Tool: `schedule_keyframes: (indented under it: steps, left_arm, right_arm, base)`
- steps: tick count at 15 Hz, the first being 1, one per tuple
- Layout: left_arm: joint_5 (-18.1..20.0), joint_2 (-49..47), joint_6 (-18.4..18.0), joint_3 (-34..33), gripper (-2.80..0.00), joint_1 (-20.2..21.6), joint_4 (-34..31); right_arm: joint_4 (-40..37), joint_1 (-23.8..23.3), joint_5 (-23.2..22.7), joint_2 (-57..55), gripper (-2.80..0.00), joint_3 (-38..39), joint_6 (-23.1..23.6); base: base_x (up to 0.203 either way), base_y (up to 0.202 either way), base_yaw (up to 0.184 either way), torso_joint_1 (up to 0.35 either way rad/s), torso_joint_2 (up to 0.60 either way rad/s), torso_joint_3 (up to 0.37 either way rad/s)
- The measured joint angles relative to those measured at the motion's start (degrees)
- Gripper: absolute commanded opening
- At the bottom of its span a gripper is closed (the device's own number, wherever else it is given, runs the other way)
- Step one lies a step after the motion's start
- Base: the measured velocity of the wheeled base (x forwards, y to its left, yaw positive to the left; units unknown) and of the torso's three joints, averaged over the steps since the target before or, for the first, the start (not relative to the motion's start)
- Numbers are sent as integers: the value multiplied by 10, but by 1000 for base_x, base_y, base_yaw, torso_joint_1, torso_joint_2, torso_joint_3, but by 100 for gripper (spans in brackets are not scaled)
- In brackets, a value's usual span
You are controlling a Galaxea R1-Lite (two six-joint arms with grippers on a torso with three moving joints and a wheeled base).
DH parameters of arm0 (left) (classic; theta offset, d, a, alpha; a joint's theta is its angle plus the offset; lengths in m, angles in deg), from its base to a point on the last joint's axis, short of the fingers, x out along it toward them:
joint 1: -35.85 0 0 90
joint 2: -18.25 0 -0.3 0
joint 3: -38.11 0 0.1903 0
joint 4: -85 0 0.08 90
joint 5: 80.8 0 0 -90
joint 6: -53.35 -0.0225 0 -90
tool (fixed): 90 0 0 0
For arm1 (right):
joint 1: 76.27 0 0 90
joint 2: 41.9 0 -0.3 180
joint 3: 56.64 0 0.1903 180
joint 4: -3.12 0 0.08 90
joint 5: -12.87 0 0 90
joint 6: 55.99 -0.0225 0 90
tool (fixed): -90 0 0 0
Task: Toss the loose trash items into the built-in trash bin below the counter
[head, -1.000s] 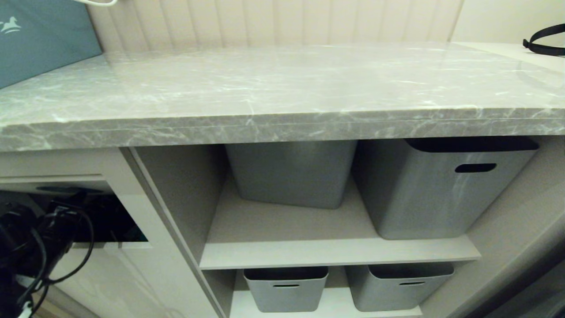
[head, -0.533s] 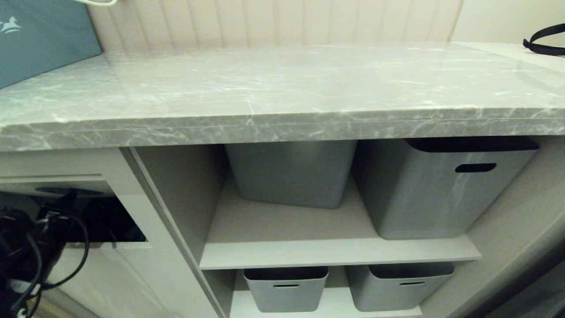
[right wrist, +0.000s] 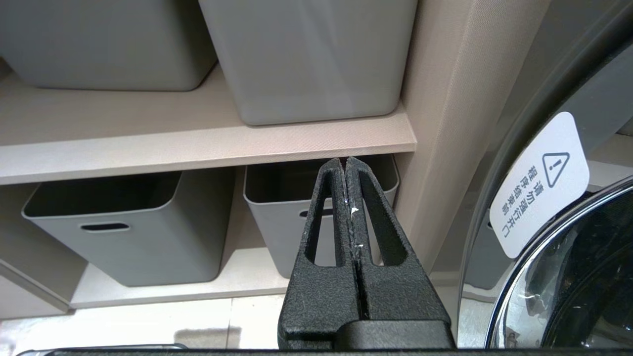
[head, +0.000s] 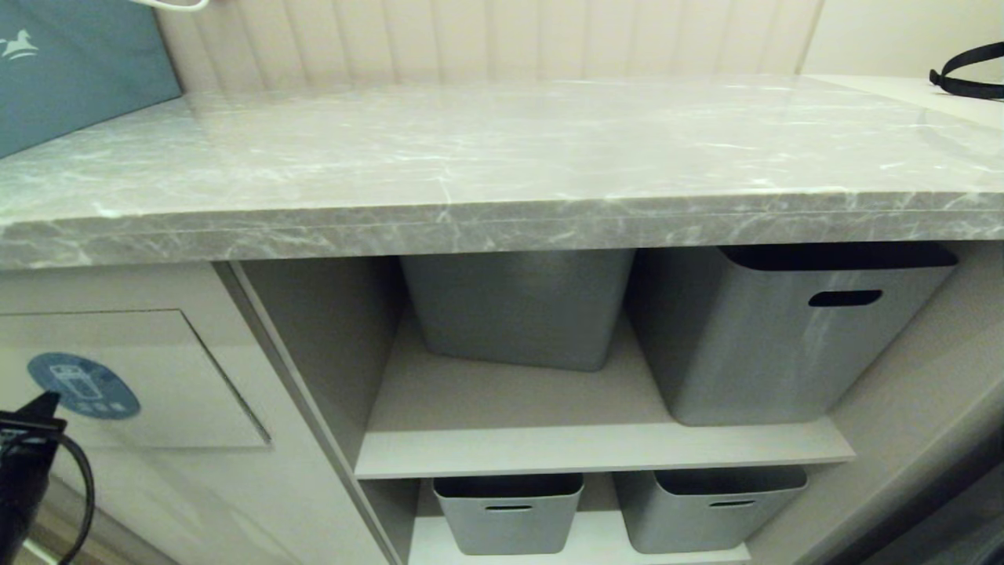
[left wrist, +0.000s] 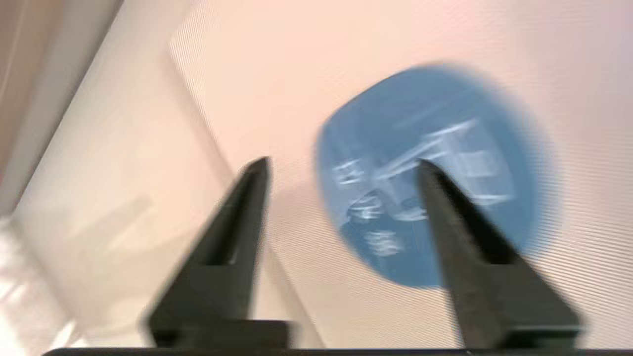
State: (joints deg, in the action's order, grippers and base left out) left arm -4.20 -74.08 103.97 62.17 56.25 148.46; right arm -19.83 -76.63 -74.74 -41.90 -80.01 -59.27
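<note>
The built-in trash bin (head: 169,392) is a beige flap under the counter (head: 502,149), at the lower left; the flap is shut and its blue sticker (head: 83,385) shows. My left gripper (left wrist: 342,163) hovers just in front of that flap, open, with nothing between its fingers. The blue sticker (left wrist: 445,123) lies behind one of them. In the head view part of the black left gripper and a cable poke in at the left edge. My right gripper (right wrist: 344,160) is shut and empty, parked low before the bottom shelf. No loose trash items are in view, and the counter top is bare.
Grey tubs stand on the upper shelf (head: 518,310) (head: 784,337) and lower shelf (head: 508,510) (head: 706,506). A teal box (head: 70,71) sits at the counter's far left and a black strap (head: 969,74) at the far right. A round appliance door with a warning label (right wrist: 539,183) is beside the right gripper.
The left gripper has drawn back out of the dark bin opening, down and to the left. The flap, pushed inward before, has swung shut and shows its sticker.
</note>
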Motion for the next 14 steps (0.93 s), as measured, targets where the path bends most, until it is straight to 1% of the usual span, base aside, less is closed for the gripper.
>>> schedule_keyframes:
  steps: [1,2,3,4,5,6,7,8,9,10,11,12,14]
  left_arm:
    - [2,29,-14,-4,-280,2,-2]
    - [6,56,-38,-5,-280,3,-4]
    - [14,81,-70,-6,-280,4,-6]
    - [32,109,-104,-7,-280,4,-10]
    - [63,143,-139,-7,-280,4,-17]
    - [111,178,-170,-7,-280,3,-33]
    - [170,218,-202,-7,-280,2,-63]
    - [226,261,-231,-2,-280,1,-103]
    - [272,304,-258,3,-280,-2,-148]
    - [312,354,-292,10,-280,-9,-215]
    - [330,406,-325,14,-280,-21,-287]
    - [331,452,-351,16,-280,-32,-349]
    - [317,566,-402,17,-280,-56,-500]
  right_arm:
    - [0,0,0,0,-280,0,0]
    - [0,0,0,0,-280,0,0]
    - [0,0,0,0,-280,0,0]
    - [0,0,0,0,-280,0,0]
    - [0,0,0,0,-280,0,0]
    - [0,0,0,0,-280,0,0]
    - [0,0,0,0,-280,0,0]
    - [0,0,0,0,-280,0,0]
    - [0,0,0,0,-280,0,0]
    - [0,0,0,0,-280,0,0]
    - [0,0,0,0,-280,0,0]
    - [0,0,0,0,-280,0,0]
    - [0,0,0,0,-280,0,0]
  base:
    - [0,0,0,0,0,0]
    - [0,0,0,0,0,0]
    - [0,0,0,0,0,0]
    - [0,0,0,0,0,0]
    - [0,0,0,0,0,0]
    - [0,0,0,0,0,0]
    - [0,0,0,0,0,0]
    - [0,0,0,0,0,0]
    - [0,0,0,0,0,0]
    - [0,0,0,0,0,0]
    - [0,0,0,0,0,0]
    - [0,0,0,0,0,0]
    - [0,0,0,0,0,0]
